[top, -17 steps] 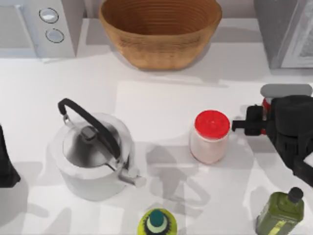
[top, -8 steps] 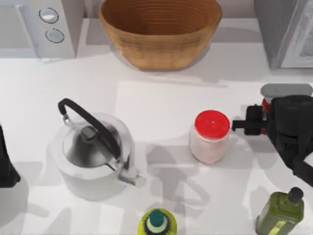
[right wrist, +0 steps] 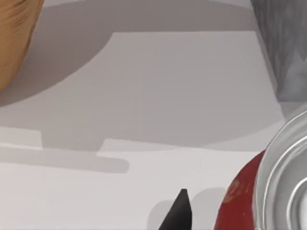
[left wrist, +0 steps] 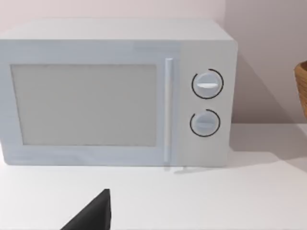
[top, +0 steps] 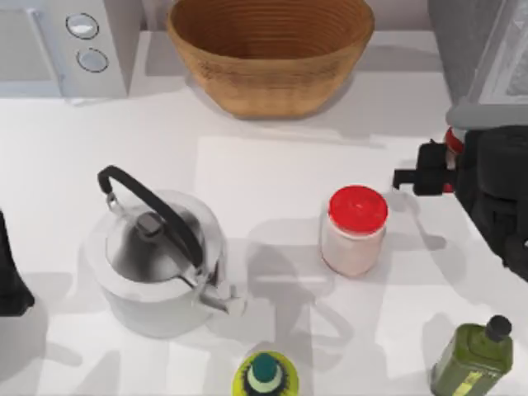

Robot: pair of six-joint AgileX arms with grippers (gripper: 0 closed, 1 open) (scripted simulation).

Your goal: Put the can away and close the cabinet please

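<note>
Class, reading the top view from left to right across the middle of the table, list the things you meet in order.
Kettle → white jar → right gripper → can.

The can point(right wrist: 244, 196), red with a silver top, is sitting just beside a dark finger point(right wrist: 177, 213). The white worktop point(right wrist: 158, 96) is stretching beyond, with a wicker basket point(right wrist: 14, 38) and a grey cabinet point(right wrist: 283, 43) showing at opposite edges.

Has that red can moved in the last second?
Yes. The can, held by the right gripper, has moved away from the jar toward the cabinet.
</note>
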